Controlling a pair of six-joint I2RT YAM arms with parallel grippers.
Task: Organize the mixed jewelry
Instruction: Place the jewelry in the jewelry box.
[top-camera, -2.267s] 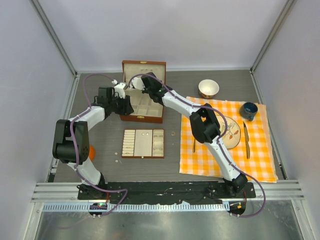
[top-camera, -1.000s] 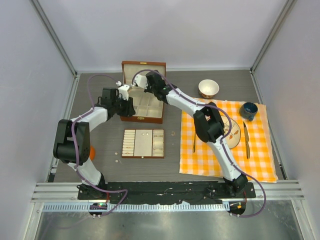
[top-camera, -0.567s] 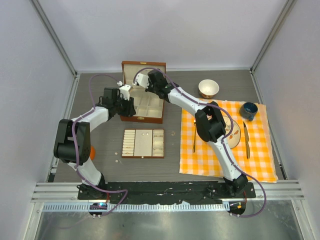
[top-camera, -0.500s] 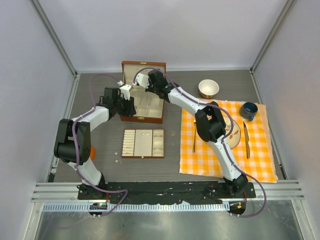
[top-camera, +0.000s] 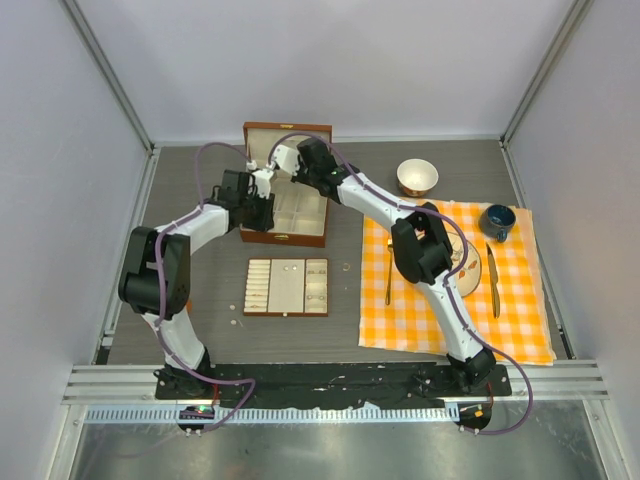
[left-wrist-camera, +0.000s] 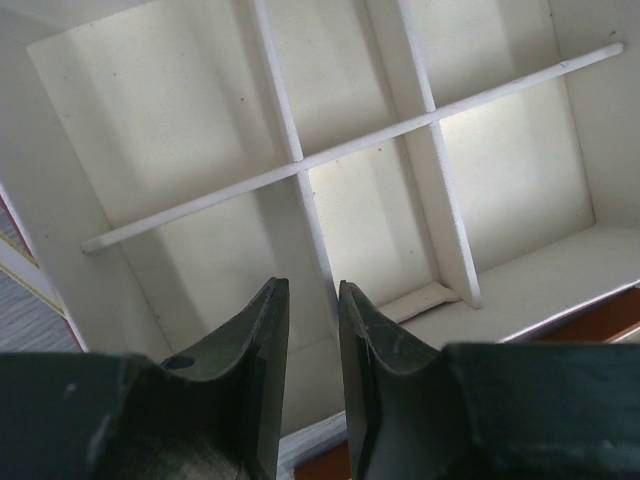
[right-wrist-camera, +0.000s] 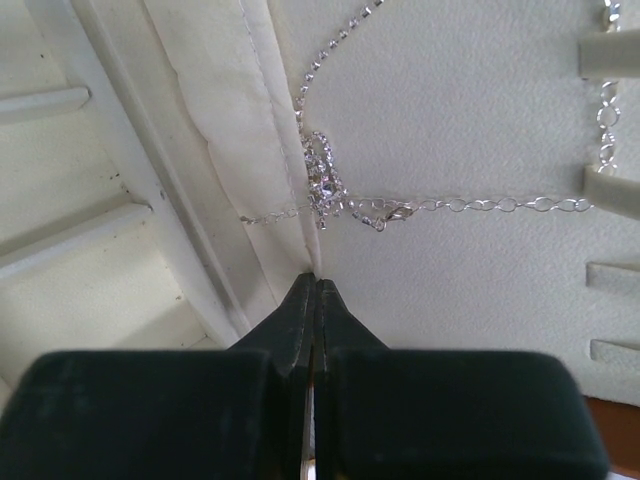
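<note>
The right end effector (right-wrist-camera: 313, 286) is pressing its tips together, the chain necklace (right-wrist-camera: 328, 192) lying just ahead on the lid lining (right-wrist-camera: 470, 110). The left end effector (left-wrist-camera: 312, 295) is hovering slightly spread, empty, over the box compartments (left-wrist-camera: 372, 215).

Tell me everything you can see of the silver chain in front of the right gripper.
The chain is thin, pale and silvery, metal by its look. Small oval links run level across the cream padded lining to a small clasp. Beside the clasp sits a knot of sparkling stones, from which a finer beaded strand climbs out of view. It rests on the lining, crossing a padded seam. The shut right gripper points at the knot from just below, apart from it.
</note>
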